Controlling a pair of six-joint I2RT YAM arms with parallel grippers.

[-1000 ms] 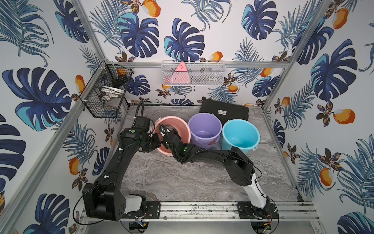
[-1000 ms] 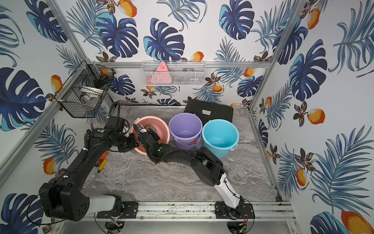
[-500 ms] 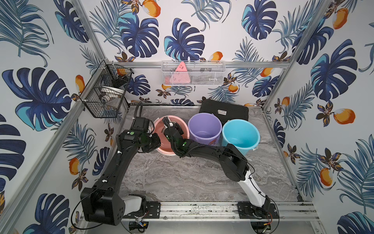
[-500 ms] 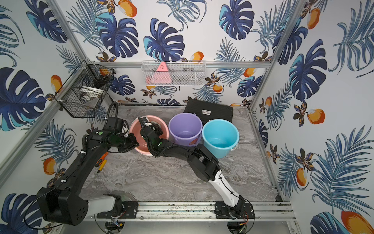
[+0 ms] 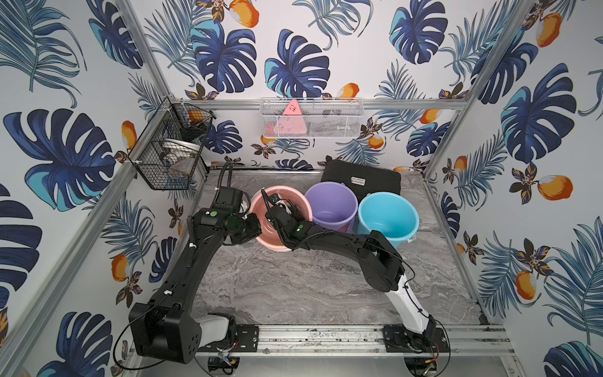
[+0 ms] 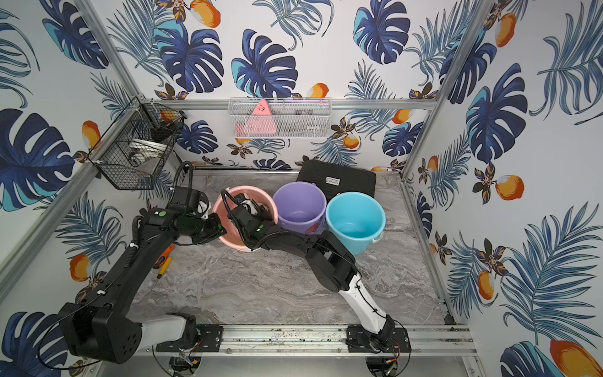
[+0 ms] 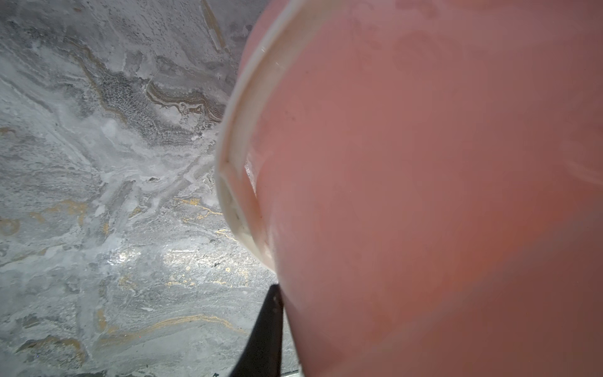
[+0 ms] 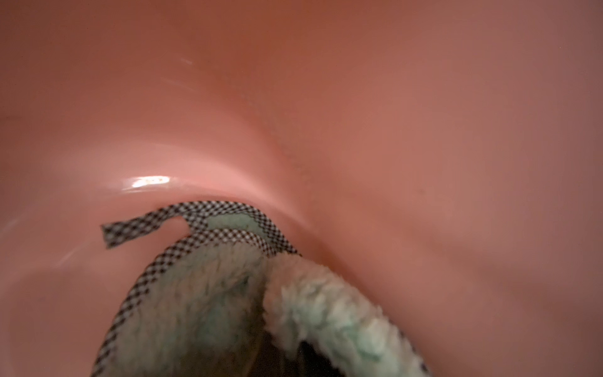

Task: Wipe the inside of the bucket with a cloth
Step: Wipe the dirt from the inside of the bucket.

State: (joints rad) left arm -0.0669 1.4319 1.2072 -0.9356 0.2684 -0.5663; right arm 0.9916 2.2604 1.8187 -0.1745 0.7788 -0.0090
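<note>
Inside pink bucket (image 8: 326, 98), cloth (image 8: 202, 293) (fluffy) fills right gripper (image 5: 288, 207).

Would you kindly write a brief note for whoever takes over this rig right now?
Left gripper: shut on the rim of the pink bucket, steadying it.
Right gripper: down inside that bucket, shut on the cloth, which lies against the inner surface.
Done: cloth picked up and brought in; wiping appears under way.
Left: finish the walls and floor (how much is already wiped cannot be told), then lift out.
</note>
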